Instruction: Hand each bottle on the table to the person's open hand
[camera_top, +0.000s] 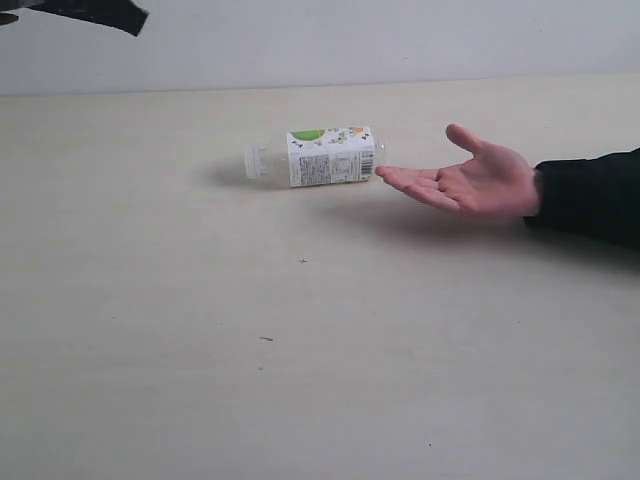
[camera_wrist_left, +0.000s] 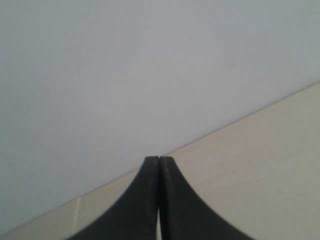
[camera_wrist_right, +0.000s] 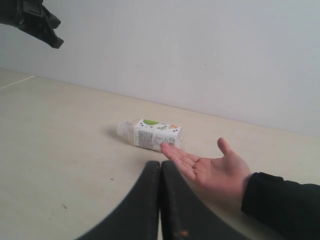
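Observation:
One clear bottle with a white-green label (camera_top: 318, 157) (camera_wrist_right: 151, 134) lies on its side on the beige table (camera_top: 300, 350), cap end pointing left. The person's open hand (camera_top: 470, 180) (camera_wrist_right: 210, 167) hovers palm up just right of the bottle's base. My left gripper (camera_wrist_left: 159, 159) is shut on nothing and faces the wall and the table's far edge; only a dark part of that arm (camera_top: 95, 12) shows at the exterior view's top left. My right gripper (camera_wrist_right: 160, 163) is shut and empty, well short of the bottle. The other bottles are out of view.
A black-sleeved forearm (camera_top: 590, 195) reaches in from the right edge. A pale wall (camera_top: 350, 40) backs the table. A few tiny dark specks (camera_top: 303, 261) dot the surface.

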